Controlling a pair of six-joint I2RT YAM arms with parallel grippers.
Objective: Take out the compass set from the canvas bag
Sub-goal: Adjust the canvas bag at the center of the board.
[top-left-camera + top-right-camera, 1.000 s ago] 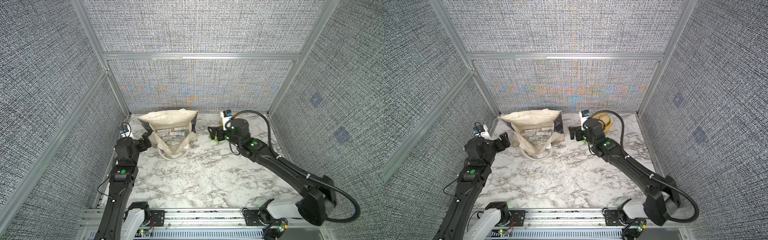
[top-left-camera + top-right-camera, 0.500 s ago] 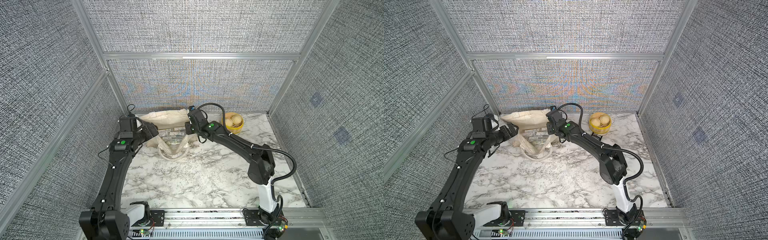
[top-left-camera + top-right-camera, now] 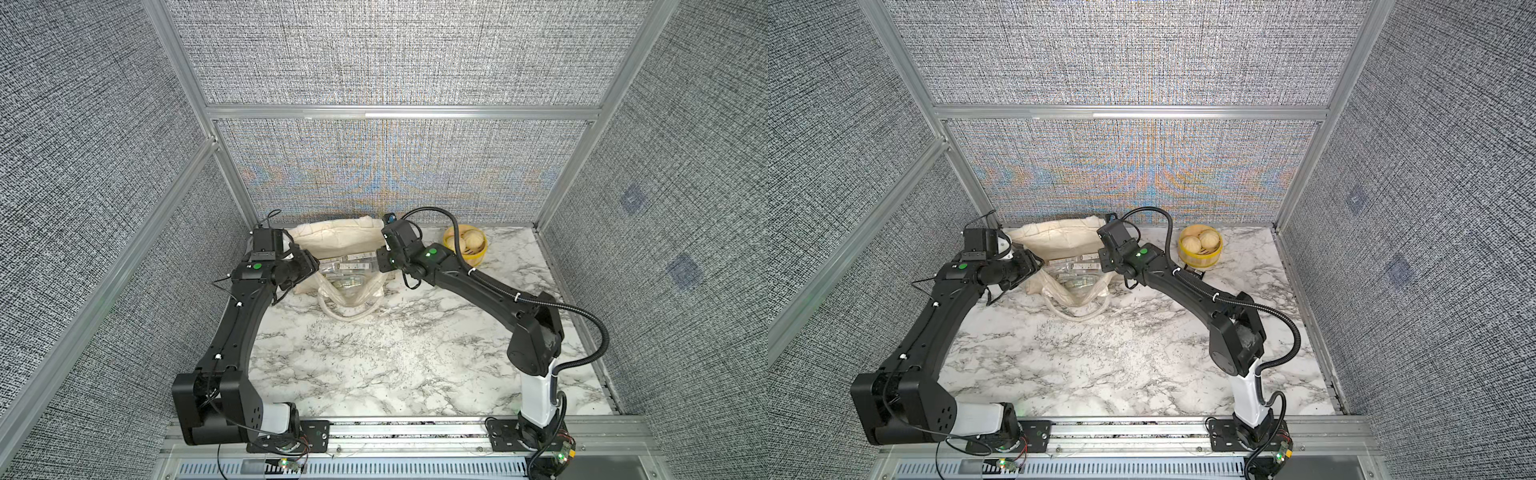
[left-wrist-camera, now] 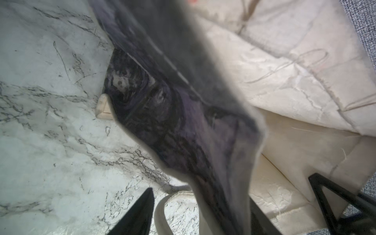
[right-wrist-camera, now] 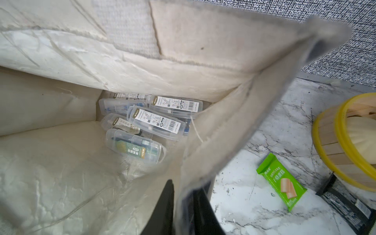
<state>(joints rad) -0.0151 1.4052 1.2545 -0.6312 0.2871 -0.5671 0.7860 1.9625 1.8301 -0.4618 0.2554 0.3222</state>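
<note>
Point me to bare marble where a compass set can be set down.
Free: the wide marble table in front of the canvas bag, between both arms. Crowded: the back, with the bag, yellow steamer basket and green snack packet.

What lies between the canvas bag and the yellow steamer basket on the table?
In the right wrist view, a green snack packet lies on bare marble between the bag and the basket, apart from both. A dark packet lies beside the basket.

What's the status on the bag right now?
Right gripper pinching canvas bag rim; left gripper astride opposite rim. Compass sets still inside. Nothing blocking.
</note>
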